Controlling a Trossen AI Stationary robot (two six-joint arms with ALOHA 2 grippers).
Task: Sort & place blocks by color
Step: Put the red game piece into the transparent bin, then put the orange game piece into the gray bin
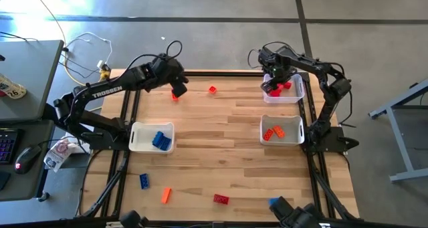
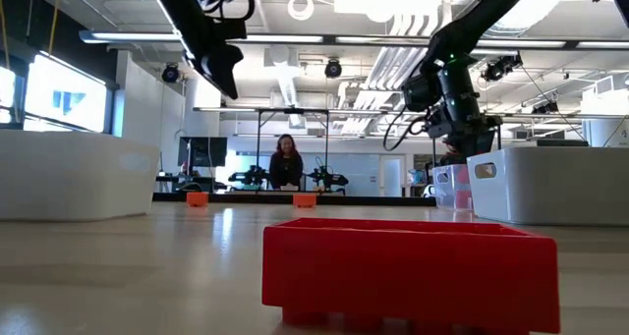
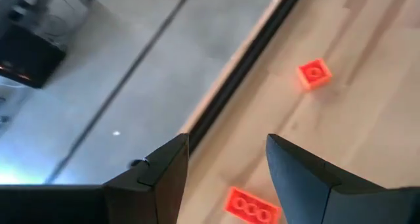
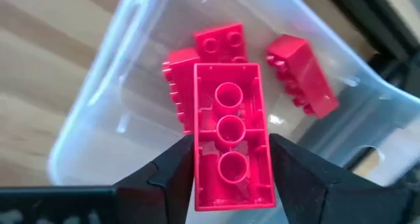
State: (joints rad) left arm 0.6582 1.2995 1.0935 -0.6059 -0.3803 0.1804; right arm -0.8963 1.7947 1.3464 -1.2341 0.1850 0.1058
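red block [image 4: 233, 145], right gripper [image 4: 230, 168], clear bin [image 4: 105, 86]

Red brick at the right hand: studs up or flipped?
Flipped. The red brick shows its hollow underside with three tubes, between the right hand's fingers, above the bin.

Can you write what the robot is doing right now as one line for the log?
right gripper: red plastic brick between its fingers, over clear bin of red bricks | left gripper: open, above orange brick on wooden table
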